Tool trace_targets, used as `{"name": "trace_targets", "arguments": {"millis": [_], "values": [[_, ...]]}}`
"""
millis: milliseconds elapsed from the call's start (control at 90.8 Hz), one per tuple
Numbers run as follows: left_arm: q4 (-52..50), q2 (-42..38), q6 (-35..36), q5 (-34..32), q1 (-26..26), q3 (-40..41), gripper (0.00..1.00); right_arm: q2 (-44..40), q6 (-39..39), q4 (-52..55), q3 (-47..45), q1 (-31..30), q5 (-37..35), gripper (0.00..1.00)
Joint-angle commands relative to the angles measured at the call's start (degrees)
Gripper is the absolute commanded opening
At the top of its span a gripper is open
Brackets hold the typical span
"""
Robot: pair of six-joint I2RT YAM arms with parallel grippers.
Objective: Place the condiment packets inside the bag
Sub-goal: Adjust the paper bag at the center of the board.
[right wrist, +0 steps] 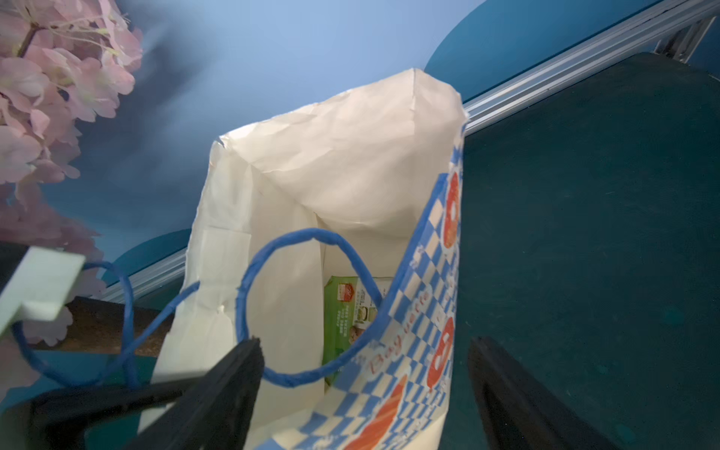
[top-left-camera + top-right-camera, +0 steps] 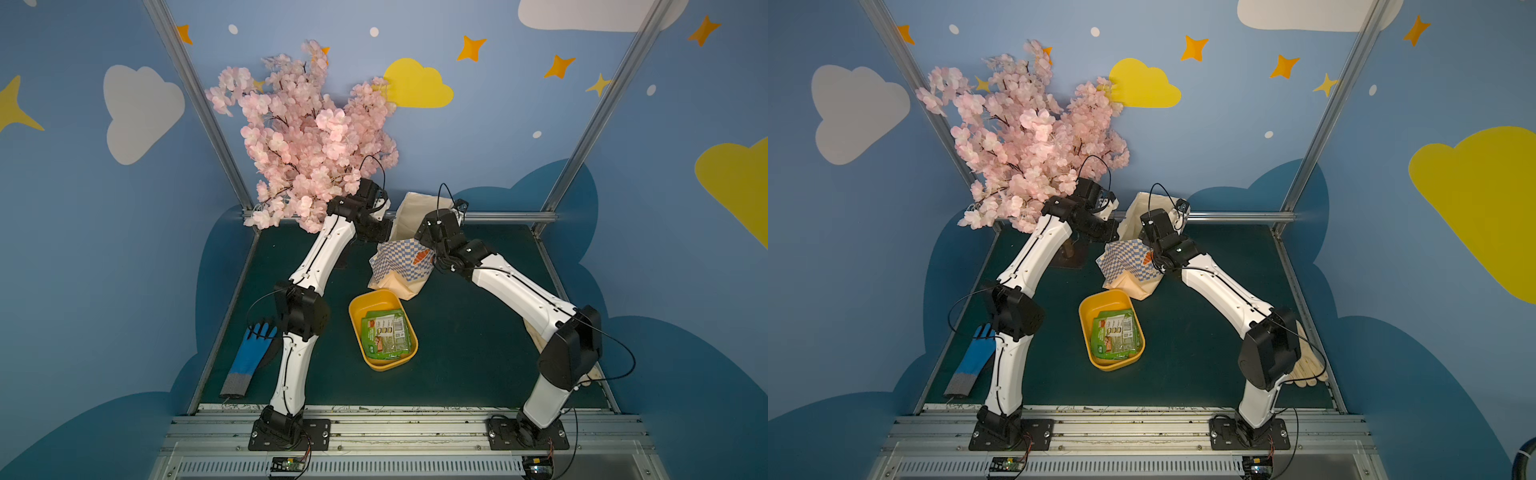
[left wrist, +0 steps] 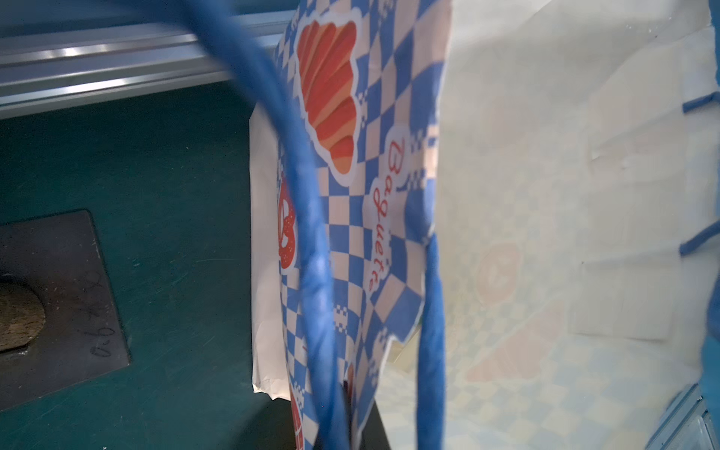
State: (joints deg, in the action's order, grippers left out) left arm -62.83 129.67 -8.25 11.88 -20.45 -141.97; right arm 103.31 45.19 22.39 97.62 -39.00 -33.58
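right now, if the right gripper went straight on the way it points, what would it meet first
Probably the blue handle of the bag, looped just ahead of the right gripper, jaws open; depth unclear.

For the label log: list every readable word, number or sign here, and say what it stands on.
"Baguette", red script, on the cream paper bag with blue-and-white checks.
Green foil condiment packet inside that bag: print too small to read.
Green foil packets in the yellow plastic tray: barcode visible, print too small.
Dark metal plate: handwritten scrawl, illegible.
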Motion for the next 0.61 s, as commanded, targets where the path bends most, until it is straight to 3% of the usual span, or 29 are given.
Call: {"name": "trace_targets", "arguments": {"millis": [0,154,209,330,418,595], "values": [[-0.2,-3.3,0.3,0.2,0.9,0.5,0.03,3.2,1.6,6.3,4.0,0.4,-2.5,0.84],[0.9,-4.5,0.1,0.1,1.9,0.4,0.03,3.2,0.4,6.3,3.6,0.3,-4.2,0.7],[1.3,-4.7,0.2,0.2,2.1,0.3,0.03,2.8,-0.2,5.8,3.1,0.6,-4.4,0.58],[1.6,-4.9,0.1,0.9,2.1,0.2,0.03,1.6,-1.5,6.0,2.8,1.5,-4.0,0.21],[1.6,-4.9,0.0,2.0,2.0,0.6,0.03,-0.6,-4.2,5.5,2.6,2.5,-3.3,0.03],[1.3,-4.9,1.4,5.0,0.6,2.3,0.03,-3.7,-12.5,6.2,6.9,6.5,4.0,0.0]]}}
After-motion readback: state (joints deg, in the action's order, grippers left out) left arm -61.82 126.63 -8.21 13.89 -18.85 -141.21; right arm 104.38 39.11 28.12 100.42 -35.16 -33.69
